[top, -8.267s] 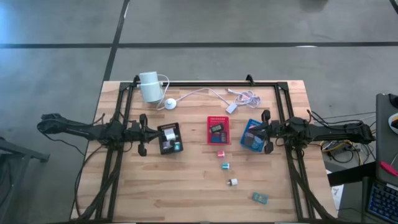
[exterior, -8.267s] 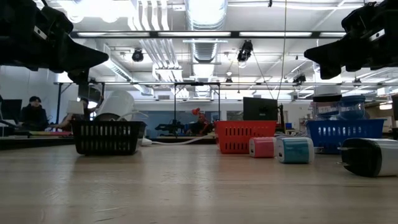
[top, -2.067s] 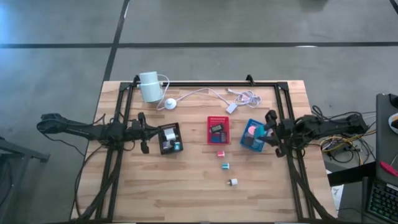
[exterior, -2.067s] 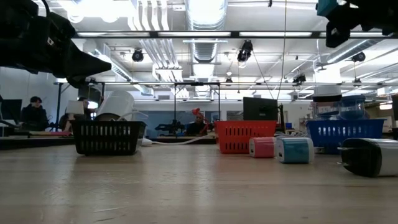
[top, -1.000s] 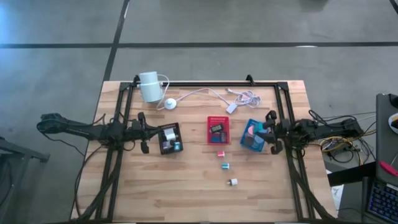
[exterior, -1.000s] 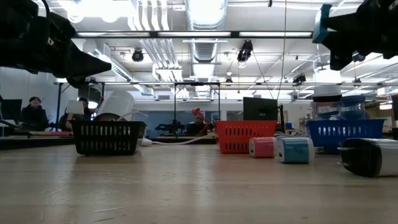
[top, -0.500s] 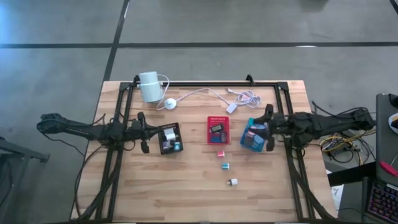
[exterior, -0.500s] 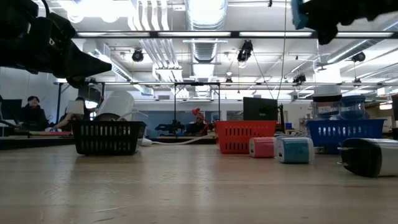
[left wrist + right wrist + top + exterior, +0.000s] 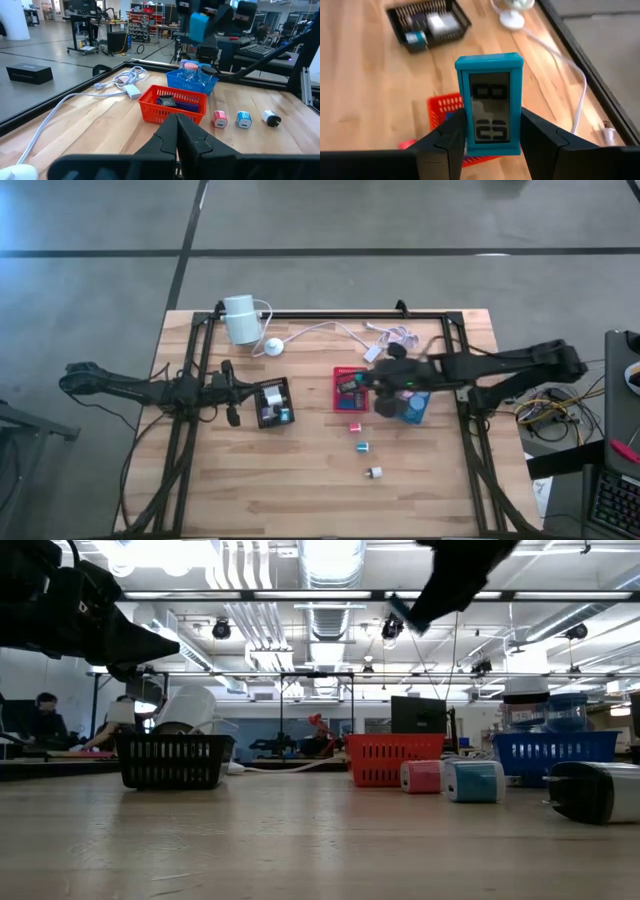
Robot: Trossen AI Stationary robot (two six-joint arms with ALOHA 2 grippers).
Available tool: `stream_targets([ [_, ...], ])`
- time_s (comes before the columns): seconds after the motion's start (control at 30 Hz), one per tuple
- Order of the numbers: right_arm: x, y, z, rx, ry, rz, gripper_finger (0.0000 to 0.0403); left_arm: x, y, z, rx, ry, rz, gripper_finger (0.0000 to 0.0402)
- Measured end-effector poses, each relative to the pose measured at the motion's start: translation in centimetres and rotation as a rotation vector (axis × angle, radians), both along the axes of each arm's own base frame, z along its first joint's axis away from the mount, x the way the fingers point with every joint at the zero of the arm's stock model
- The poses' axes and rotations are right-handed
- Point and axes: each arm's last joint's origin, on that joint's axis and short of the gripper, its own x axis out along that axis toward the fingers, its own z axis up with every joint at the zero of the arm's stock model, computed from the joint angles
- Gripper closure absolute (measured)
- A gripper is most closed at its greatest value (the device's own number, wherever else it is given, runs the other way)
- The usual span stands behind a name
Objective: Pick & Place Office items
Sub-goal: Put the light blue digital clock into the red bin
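The right wrist view shows what the right gripper [image 9: 489, 131] carries: a teal block [image 9: 489, 103] with a grey face, clamped upright between the two fingers [image 9: 451, 135], jaws partly apart to its width. In the high view this gripper [image 9: 386, 387] is seen only as a dark shape between the red tray [image 9: 351, 389] and the blue tray [image 9: 412, 408], the block being a small teal patch at its fingertips over the red tray. The left wrist view gives it from the side: the block [image 9: 198, 26] is held well above the blue tray [image 9: 192, 82]. In the low view only a sliver of teal [image 9: 397, 608] is visible at the arm's tip near the ceiling lights. Below the right gripper, towards the table's near edge, a pink block [image 9: 354, 426], a teal-and-white block [image 9: 363, 446] and a white block [image 9: 374, 472] are laid in a row, apart from each other. The left gripper [image 9: 176, 131] is seen with its fingers pressed together, holding nothing, beside the black tray [image 9: 272, 402]; items in that tray are shown only from above and in the right wrist view. The white cylinder [image 9: 240, 318] is at the far left corner.
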Motion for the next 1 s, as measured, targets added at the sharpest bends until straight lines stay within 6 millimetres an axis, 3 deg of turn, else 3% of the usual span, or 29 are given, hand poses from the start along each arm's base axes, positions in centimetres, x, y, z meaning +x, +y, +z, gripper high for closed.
stream_targets([
  [0.27, 5.8, -0.2, -2.7, -0.035, 0.271, 0.031, 0.0255, 0.0, 0.0, 0.0, -0.002, 0.0, -0.001, 0.0396],
  [0.43, 8.2, -0.2, -5.3, -0.055, 0.422, 0.058, 0.0255, 0.0, 0.0, 0.0, -0.002, 0.0, -0.001, 0.0396],
  [0.67, 10.2, -0.3, -8.3, -0.023, 0.542, 0.096, 0.0255, 0.0, 0.0, 0.0, -0.002, 0.001, -0.001, 0.0396],
  [1.0, 10.9, -1.0, -10.8, 0.004, 0.62, 0.099, 0.0255, 0.0, 0.0, -0.1, -0.001, 0.008, -0.001, 0.0396],
])
